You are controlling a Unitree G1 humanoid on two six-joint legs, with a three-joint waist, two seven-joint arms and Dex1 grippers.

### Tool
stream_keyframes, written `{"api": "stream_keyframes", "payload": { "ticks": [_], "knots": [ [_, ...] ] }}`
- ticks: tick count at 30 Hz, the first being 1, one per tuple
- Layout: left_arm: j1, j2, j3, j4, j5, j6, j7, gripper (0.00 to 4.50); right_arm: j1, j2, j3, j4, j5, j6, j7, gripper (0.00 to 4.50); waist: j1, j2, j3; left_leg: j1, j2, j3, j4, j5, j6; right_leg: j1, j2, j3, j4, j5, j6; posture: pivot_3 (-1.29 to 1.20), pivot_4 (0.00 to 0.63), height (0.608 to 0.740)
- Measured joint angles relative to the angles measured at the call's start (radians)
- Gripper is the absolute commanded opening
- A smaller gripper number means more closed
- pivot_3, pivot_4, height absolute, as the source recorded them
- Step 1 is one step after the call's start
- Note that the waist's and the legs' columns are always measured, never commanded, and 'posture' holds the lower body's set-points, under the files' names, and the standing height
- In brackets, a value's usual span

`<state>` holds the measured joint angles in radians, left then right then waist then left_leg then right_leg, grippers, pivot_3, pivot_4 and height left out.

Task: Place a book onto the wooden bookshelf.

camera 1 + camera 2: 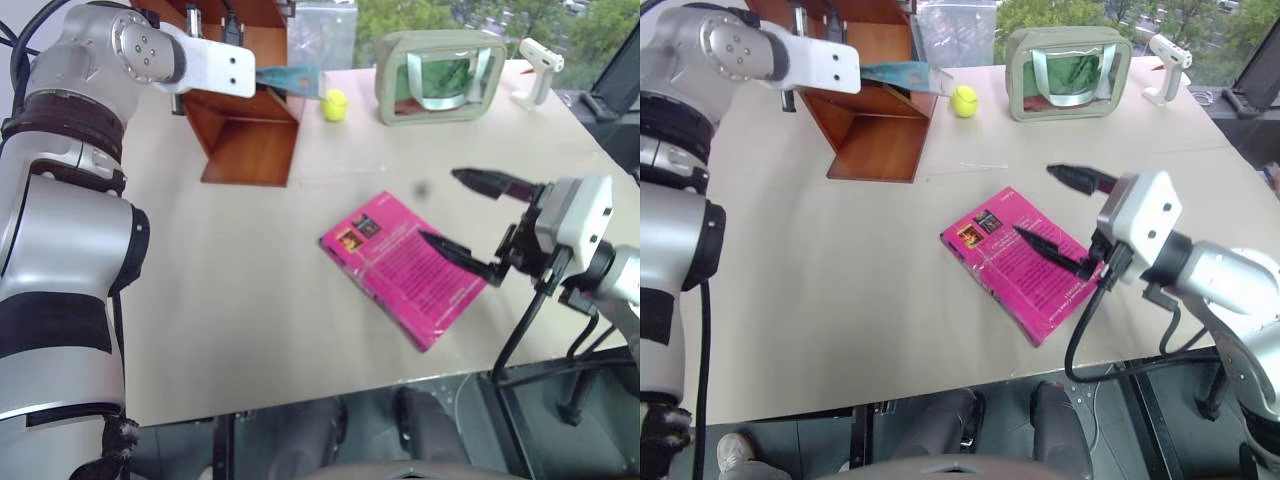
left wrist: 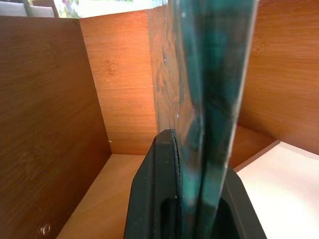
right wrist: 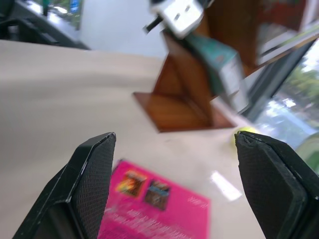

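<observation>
My left gripper [image 2: 197,211] is shut on the book [image 1: 291,78], a thin teal paperback. It holds the book on edge at the open front of the wooden bookshelf [image 1: 250,140], with the reddish-brown boards close around it [image 2: 50,124]. The book's free end juts out past the shelf's right side toward a yellow ball. My right gripper [image 1: 440,206] hangs open above the table, over the right edge of a pink book [image 1: 405,265], with nothing between its black fingers [image 3: 92,184]. From the right wrist, the bookshelf [image 3: 184,99] and the held book [image 3: 219,57] lie ahead.
A yellow tennis ball [image 1: 334,104] lies just right of the shelf. A beige-framed green bag [image 1: 440,78] and a white gun-shaped tool [image 1: 535,68] stand at the far edge of the pale table [image 1: 220,300]. The pink book lies flat near the front right.
</observation>
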<state>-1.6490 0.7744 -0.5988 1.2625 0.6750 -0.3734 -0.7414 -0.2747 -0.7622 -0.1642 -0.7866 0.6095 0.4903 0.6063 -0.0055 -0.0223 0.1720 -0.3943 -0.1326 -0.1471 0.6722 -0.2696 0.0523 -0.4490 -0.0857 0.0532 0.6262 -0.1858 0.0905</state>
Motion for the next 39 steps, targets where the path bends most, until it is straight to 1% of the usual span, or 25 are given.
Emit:
{"api": "stream_keyframes", "payload": {
  "ticks": [3, 6, 8, 11, 13, 14, 15, 16, 17, 20, 21, 22, 23, 24, 25, 26, 27, 28, 29, 30, 31, 34, 36, 38, 39],
  "knots": [
    [-0.004, -0.006, 0.001, 0.034, 0.012, 0.023, 0.031, 1.15, -0.053, 0.011, 0.009, 0.026, -0.036, 0.001, -0.025, 3.89, -0.008, 0.000, 0.000, 0.001, 0.000, 0.000, 0.000, 0.000, 0.000, 0.000, 0.000, 0.000, 0.002, 0.000, 0.000, 0.00, 0.150, 0.740],
    [-0.013, 0.002, 0.013, 0.045, 0.010, 0.032, 0.044, 2.41, -0.093, 0.024, 0.021, 0.042, -0.061, 0.001, -0.043, 3.89, -0.014, 0.000, 0.000, 0.002, 0.000, 0.001, 0.000, 0.000, 0.000, 0.000, 0.000, 0.000, 0.004, 0.000, 0.000, 0.00, 0.150, 0.740],
    [-0.017, 0.018, 0.041, 0.045, 0.000, 0.028, 0.048, 3.44, -0.102, 0.037, 0.027, 0.045, -0.071, 0.001, -0.049, 3.89, -0.014, 0.000, 0.000, 0.002, 0.001, 0.001, 0.000, 0.000, 0.000, 0.000, 0.000, 0.001, 0.004, 0.000, 0.000, 0.00, 0.150, 0.740],
    [-0.016, 0.049, 0.093, 0.044, -0.049, -0.002, -0.009, 3.44, -0.103, 0.041, 0.027, 0.046, -0.074, 0.001, -0.051, 3.89, -0.017, 0.000, 0.000, 0.001, 0.000, 0.001, 0.000, 0.000, 0.000, -0.001, 0.000, 0.001, 0.002, 0.000, 0.000, 0.00, 0.150, 0.740],
    [0.005, 0.078, 0.176, 0.043, -0.137, -0.034, -0.133, 3.44, -0.101, 0.042, 0.026, 0.046, -0.074, 0.001, -0.051, 3.89, -0.018, 0.000, 0.000, 0.000, 0.000, 0.001, 0.000, 0.000, 0.000, -0.002, 0.000, 0.001, 0.002, 0.000, 0.000, 0.00, 0.150, 0.740],
    [0.030, 0.094, 0.236, 0.041, -0.209, -0.053, -0.227, 3.44, -0.099, 0.042, 0.025, 0.046, -0.072, 0.001, -0.051, 3.89, -0.018, 0.000, 0.000, -0.001, 0.000, 0.001, 0.000, 0.000, 0.000, -0.003, 0.000, 0.000, 0.002, 0.000, 0.000, 0.00, 0.150, 0.740],
    [0.047, 0.104, 0.262, 0.037, -0.245, -0.065, -0.272, 3.44, -0.096, 0.043, 0.024, 0.046, -0.071, 0.001, -0.051, 3.89, -0.018, 0.000, 0.000, -0.001, 0.000, 0.000, 0.001, 0.000, 0.000, -0.003, 0.000, 0.000, 0.002, 0.000, 0.000, 0.00, 0.150, 0.740],
    [0.087, 0.129, 0.322, 0.004, -0.318, -0.089, -0.363, 3.44, -0.094, 0.044, 0.023, 0.046, -0.067, 0.001, -0.049, 3.89, -0.019, 0.000, 0.000, -0.002, 0.000, 0.000, 0.001, 0.000, 0.000, -0.004, 0.000, 0.000, 0.002, 0.000, 0.000, 0.00, 0.150, 0.740],
    [0.102, 0.139, 0.349, -0.007, -0.352, -0.094, -0.406, 3.44, -0.091, 0.044, 0.018, 0.047, -0.065, 0.001, -0.048, 3.89, -0.022, 0.000, 0.000, -0.003, 0.000, 0.000, 0.001, 0.000, 0.000, -0.004, 0.000, -0.001, 0.002, 0.000, 0.000, 0.00, 0.150, 0.740],
    [0.217, 0.169, 0.472, -0.152, -0.526, -0.050, -0.566, 3.44, -0.094, 0.051, 0.008, 0.061, -0.051, 0.001, -0.044, 3.89, -0.025, 0.000, 0.000, -0.003, 0.000, 0.000, 0.003, 0.000, 0.000, -0.004, -0.001, -0.001, 0.002, 0.000, 0.000, 0.00, 0.150, 0.740],
    [0.308, 0.174, 0.525, -0.265, -0.621, 0.012, -0.640, 3.20, -0.095, 0.052, 0.006, 0.076, -0.049, 0.001, -0.036, 3.89, -0.027, 0.000, 0.000, -0.003, 0.000, 0.000, 0.003, 0.000, 0.000, -0.004, -0.001, -0.001, 0.003, 0.000, 0.000, 0.00, 0.150, 0.740],
    [0.334, 0.175, 0.535, -0.296, -0.643, 0.037, -0.657, 2.95, -0.096, 0.052, 0.006, 0.082, -0.048, 0.001, -0.033, 3.89, -0.028, 0.000, 0.000, -0.003, 0.000, 0.000, 0.005, 0.000, 0.000, -0.004, -0.001, -0.001, 0.004, 0.000, 0.000, 0.00, 0.150, 0.740],
    [0.391, 0.176, 0.559, -0.372, -0.686, 0.090, -0.681, 2.82, -0.097, 0.052, 0.006, 0.091, -0.047, 0.000, -0.026, 3.89, -0.029, 0.000, 0.000, -0.003, 0.000, 0.000, 0.006, 0.000, 0.000, -0.004, 0.000, -0.001, 0.005, 0.000, 0.000, 0.00, 0.150, 0.740],
    [0.441, 0.175, 0.576, -0.444, -0.727, 0.146, -0.698, 2.38, -0.098, 0.052, 0.004, 0.097, -0.047, 0.000, -0.022, 3.89, -0.030, 0.000, 0.000, -0.003, 0.000, 0.000, 0.007, 0.000, 0.000, -0.004, 0.000, -0.001, 0.007, 0.000, 0.000, 0.00, 0.150, 0.740],
    [0.497, 0.174, 0.601, -0.571, -0.802, 0.258, -0.718, 1.78, -0.099, 0.052, 0.002, 0.103, -0.046, 0.000, -0.014, 3.89, -0.030, 0.000, 0.001, -0.004, 0.000, -0.001, 0.010, 0.000, 0.000, -0.004, 0.000, -0.001, 0.010, 0.000, 0.000, 0.00, 0.150, 0.740],
    [0.499, 0.174, 0.603, -0.585, -0.807, 0.265, -0.719, 1.60, -0.099, 0.052, 0.001, 0.104, -0.045, 0.000, -0.012, 3.89, -0.030, 0.000, 0.001, -0.003, 0.000, 0.000, 0.011, 0.000, 0.000, -0.004, 0.000, 0.000, 0.011, 0.000, 0.000, 0.00, 0.150, 0.740],
    [0.557, 0.176, 0.636, -0.687, -0.841, 0.324, -0.698, 1.46, -0.102, 0.051, 0.002, 0.105, -0.043, 0.000, -0.004, 3.89, -0.031, 0.002, -0.001, -0.003, 0.000, 0.000, 0.011, 0.000, 0.000, -0.003, 0.000, 0.000, 0.011, 0.000, 0.000, 0.00, 0.150, 0.740],
    [0.641, 0.163, 0.670, -0.818, -0.891, 0.394, -0.674, 1.19, -0.101, 0.045, -0.002, 0.107, -0.040, 0.002, 0.000, 3.89, -0.032, 0.004, -0.002, -0.001, 0.000, 0.002, 0.012, 0.000, 0.000, -0.003, -0.001, 0.002, 0.013, 0.000, 0.000, 0.00, 0.150, 0.740],
    [0.685, 0.141, 0.673, -0.887, -0.922, 0.439, -0.660, 0.64, -0.101, 0.039, -0.006, 0.109, -0.040, 0.004, 0.001, 3.89, -0.032, 0.006, -0.003, 0.002, 0.000, 0.003, 0.012, -0.001, 0.001, -0.001, -0.002, 0.002, 0.014, 0.000, 0.000, 0.00, 0.150, 0.740],
    [0.766, 0.102, 0.676, -1.002, -0.970, 0.517, -0.623, 0.25, -0.101, 0.037, -0.007, 0.109, -0.037, 0.008, 0.000, 3.89, -0.029, 0.006, -0.003, 0.001, 0.000, 0.003, 0.012, -0.001, 0.001, -0.001, -0.001, 0.001, 0.014, 0.000, 0.000, 0.00, 0.150, 0.740],
    [0.848, 0.056, 0.673, -1.111, -1.008, 0.586, -0.581, 0.06, -0.094, 0.035, -0.008, 0.102, -0.036, 0.012, -0.002, 3.89, -0.028, 0.006, -0.003, 0.002, 0.000, 0.003, 0.012, 0.000, 0.001, -0.001, -0.001, 0.001, 0.015, 0.000, 0.000, 0.00, 0.150, 0.740],
    [0.982, -0.056, 0.660, -1.272, -1.054, 0.683, -0.466, 0.06, -0.052, 0.028, -0.013, 0.066, -0.033, 0.031, -0.015, 3.89, -0.023, 0.005, -0.003, 0.003, 0.001, 0.002, 0.013, 0.000, 0.000, 0.000, -0.001, 0.001, 0.016, 0.000, 0.000, 0.00, 0.150, 0.740],
    [1.040, -0.126, 0.645, -1.330, -1.057, 0.699, -0.382, 0.06, -0.003, 0.026, -0.014, 0.037, -0.034, 0.054, -0.031, 3.89, -0.015, 0.005, -0.003, 0.004, 0.001, 0.003, 0.012, 0.000, -0.001, 0.000, -0.001, 0.001, 0.016, 0.001, -0.001, 0.00, 0.150, 0.740],
    [1.121, -0.214, 0.636, -1.372, -1.043, 0.702, -0.265, 0.06, 0.102, 0.021, -0.018, -0.014, -0.034, 0.099, -0.061, 3.89, -0.006, 0.006, -0.003, 0.006, 0.001, 0.004, 0.011, 0.000, -0.001, 0.002, -0.001, 0.003, 0.016, 0.001, -0.001, 0.00, 0.150, 0.740],
    [1.145, -0.231, 0.634, -1.369, -1.042, 0.703, -0.243, 0.06, 0.133, 0.021, -0.018, -0.025, -0.031, 0.116, -0.069, 3.89, -0.005, 0.006, -0.003, 0.006, 0.001, 0.004, 0.011, 0.000, -0.001, 0.002, -0.001, 0.003, 0.016, 0.000, -0.001, 0.00, 0.150, 0.740]
  ]
}}
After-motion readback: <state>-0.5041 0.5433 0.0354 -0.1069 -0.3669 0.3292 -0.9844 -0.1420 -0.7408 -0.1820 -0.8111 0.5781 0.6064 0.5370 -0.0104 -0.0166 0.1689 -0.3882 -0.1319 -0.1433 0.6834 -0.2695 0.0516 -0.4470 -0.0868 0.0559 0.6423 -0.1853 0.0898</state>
